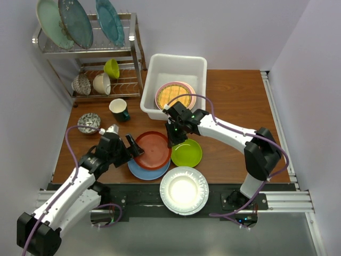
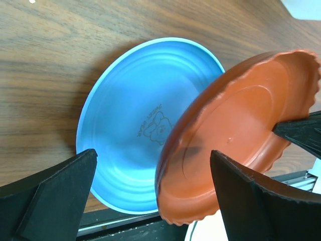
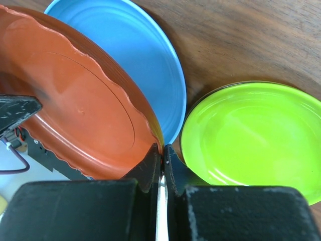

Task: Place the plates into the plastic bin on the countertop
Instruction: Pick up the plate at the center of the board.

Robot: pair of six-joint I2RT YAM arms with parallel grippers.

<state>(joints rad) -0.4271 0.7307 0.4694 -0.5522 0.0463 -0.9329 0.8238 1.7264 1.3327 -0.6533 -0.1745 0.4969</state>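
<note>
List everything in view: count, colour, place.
dish rack: 1, metal, far left
large plates: 3, teal and pale green, atop rack
bowls: 3, lime, cream, patterned, in rack
mug: 1, dark green, beside rack
small bowl: 1, patterned, left countertop
plastic bin: 1, white, far centre
gold plate: 1, inside bin
blue plate: 1, on countertop
rust red plate: 1, tilted over blue plate
lime green plate: 1, right of blue
white plate: 1, near edge
left tool: open, around red plate's edge
right tool: shut on its rim
</note>
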